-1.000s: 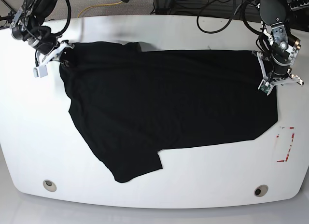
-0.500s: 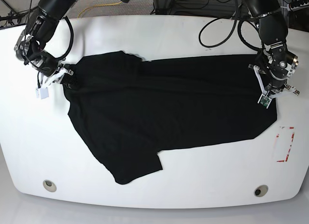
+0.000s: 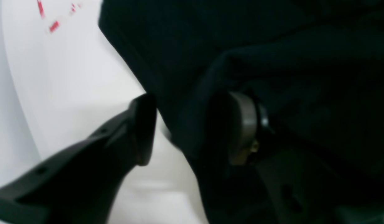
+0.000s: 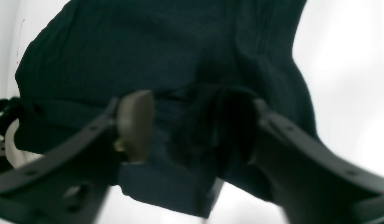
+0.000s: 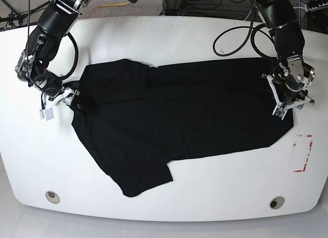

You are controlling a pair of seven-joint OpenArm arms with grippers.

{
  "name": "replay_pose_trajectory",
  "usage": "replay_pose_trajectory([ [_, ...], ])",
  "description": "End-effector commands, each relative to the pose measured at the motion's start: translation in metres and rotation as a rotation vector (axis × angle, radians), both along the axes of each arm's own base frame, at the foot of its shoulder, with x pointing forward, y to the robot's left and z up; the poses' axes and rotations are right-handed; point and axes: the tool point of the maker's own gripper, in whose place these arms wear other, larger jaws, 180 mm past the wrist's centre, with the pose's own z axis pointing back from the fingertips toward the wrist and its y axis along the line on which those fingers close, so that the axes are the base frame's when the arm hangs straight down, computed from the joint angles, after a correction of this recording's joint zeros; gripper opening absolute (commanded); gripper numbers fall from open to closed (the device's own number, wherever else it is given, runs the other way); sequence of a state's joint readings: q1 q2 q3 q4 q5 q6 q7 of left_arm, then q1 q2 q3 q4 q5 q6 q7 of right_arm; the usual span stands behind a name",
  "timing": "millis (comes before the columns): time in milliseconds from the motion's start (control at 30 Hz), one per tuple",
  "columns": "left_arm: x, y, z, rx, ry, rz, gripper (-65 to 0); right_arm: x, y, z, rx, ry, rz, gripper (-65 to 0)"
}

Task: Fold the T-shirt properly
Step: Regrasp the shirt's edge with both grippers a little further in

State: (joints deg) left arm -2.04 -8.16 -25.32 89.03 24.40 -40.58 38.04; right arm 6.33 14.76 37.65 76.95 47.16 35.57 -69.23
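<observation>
The black T-shirt [image 5: 179, 115] lies spread across the white table [image 5: 169, 38], one sleeve pointing to the front edge. My left gripper [image 5: 281, 107] is at the shirt's right edge. In the left wrist view the left gripper [image 3: 182, 127] has its jaws apart, with a fold of the shirt [image 3: 272, 46] between them, resting on one pad and clear of the other finger. My right gripper [image 5: 70, 97] is at the shirt's left edge. In the right wrist view the right gripper [image 4: 192, 124] has its jaws apart around bunched shirt fabric [image 4: 148, 46].
Red tape marks [image 5: 302, 153] lie on the table right of the shirt and also show in the left wrist view [image 3: 53, 26]. Two round holes [image 5: 51, 196] [image 5: 277, 202] sit near the front edge. Cables [image 5: 230, 27] trail at the back right.
Both grippers have moved toward the table's front, and the shirt's back edge has shifted the same way with them, while both side edges have stayed in place.
</observation>
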Motion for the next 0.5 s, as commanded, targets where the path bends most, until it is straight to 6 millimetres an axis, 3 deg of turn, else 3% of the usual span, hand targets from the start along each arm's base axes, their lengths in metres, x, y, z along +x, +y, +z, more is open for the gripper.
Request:
replay_pose_trajectory([
  [0, 0.011, 0.005, 0.016, 0.013, -0.052, 0.001, -29.9, 0.002, -0.014, 0.016, -0.015, -0.049, -0.009, -16.3],
  [133, 0.016, -0.003, 0.021, -0.052, -0.091, -0.007, -29.6, -0.017, -0.023, 0.016, -0.047, -0.04, -0.008, -15.5],
  [300, 0.02, -0.001, 0.04, -0.075, -0.15, -0.021, -29.7, -0.047, -0.02, 0.01, -0.104, -0.009, 0.019, -15.5],
  [467, 0.001, -0.004, 0.03, -0.067, -0.118, -0.029, -29.7, -0.074, -0.006, 0.0, -0.094, 0.026, 0.039, -15.5],
])
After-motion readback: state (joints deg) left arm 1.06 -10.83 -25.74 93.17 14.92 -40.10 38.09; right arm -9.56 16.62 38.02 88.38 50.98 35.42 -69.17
